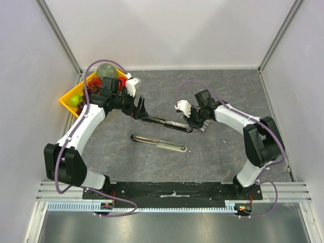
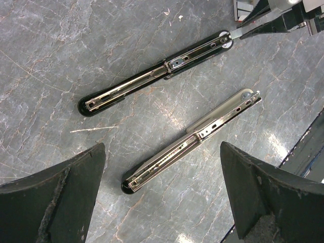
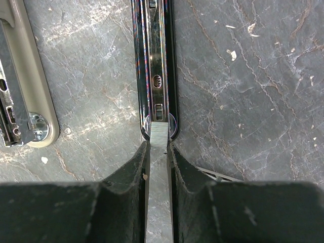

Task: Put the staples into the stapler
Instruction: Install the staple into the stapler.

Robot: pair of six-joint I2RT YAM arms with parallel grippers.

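The right arm [image 1: 230,115] bends in from the right, jaws pinching the staples [image 3: 159,139], one strip, at the end of the black stapler [image 3: 156,66], mid-frame. The left arm [image 1: 91,119] hangs over the bench [image 1: 228,86], jaws spread wide. Two open staplers: the beige stapler [image 1: 159,144] lies lower.

Light: bright, even and diffuse, probably from overhead; the white walls [image 1: 167,35] read pale.
Shadows: soft and faint under the arms on the table [image 1: 212,152]; the lower third of the right wrist view falls near black.
Glare: streaks on the rail of the black stapler [image 2: 152,76], with a coloured sheen in the right wrist view.
Focus: table veining crisp; left gripper [image 2: 162,149] fingers [image 2: 55,197] blurred close-up; staples [image 3: 159,139] sharp only at the tip.
Edges: frame posts [image 1: 61,36] splay outward in the top view.
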